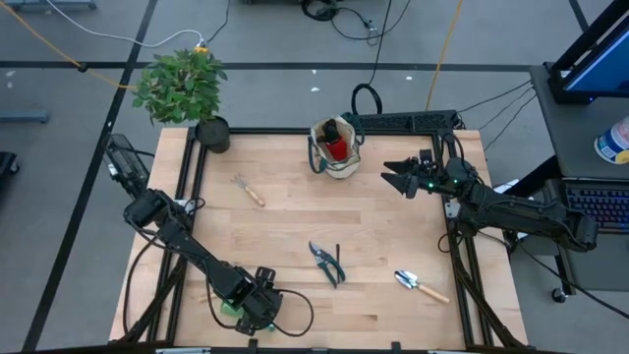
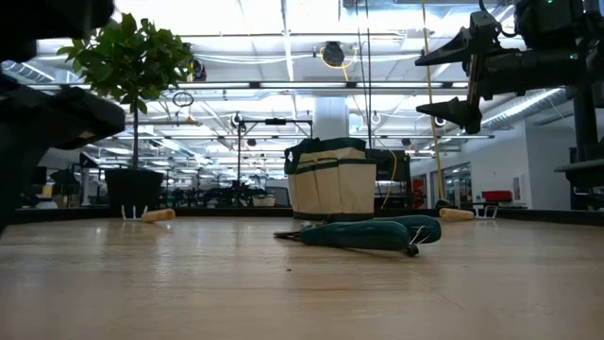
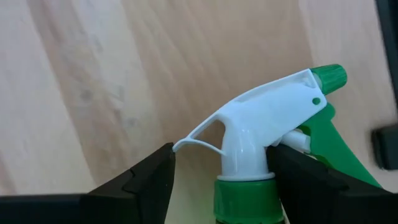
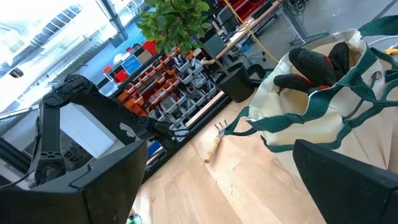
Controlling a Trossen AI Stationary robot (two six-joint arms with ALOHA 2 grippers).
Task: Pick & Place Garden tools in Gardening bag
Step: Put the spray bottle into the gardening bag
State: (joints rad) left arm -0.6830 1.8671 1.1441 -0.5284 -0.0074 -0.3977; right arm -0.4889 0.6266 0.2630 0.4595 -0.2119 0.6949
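Note:
The green spray bottle with a white trigger head [image 3: 261,124] lies near the table's near edge; it shows as a green patch in the high view [image 1: 229,311]. My left gripper [image 1: 254,307] is open, with one finger on either side of the bottle's neck. My right gripper [image 1: 391,177] is open and empty in the air, right of the beige gardening bag [image 1: 334,147]. The bag stands upright at the far middle with red-black gloves [image 4: 317,62] inside. A wooden-handled fork [image 1: 248,189], dark pruning shears [image 1: 326,262] and a trowel [image 1: 421,286] lie flat on the table. My left gripper has its fingers either side of the bottle's neck, just below the white head [image 3: 242,162]. One finger [image 3: 292,174] stands right against the neck; I cannot tell whether it touches. The other finger [image 3: 149,180] is apart from the neck, close to the thin white back piece of the head.
A leafy plant [image 1: 182,84] in a black pot [image 1: 211,134] stands at the table's far left corner. The black frame rail [image 1: 403,120] runs behind the bag. Bare wood lies between the shears and the bag.

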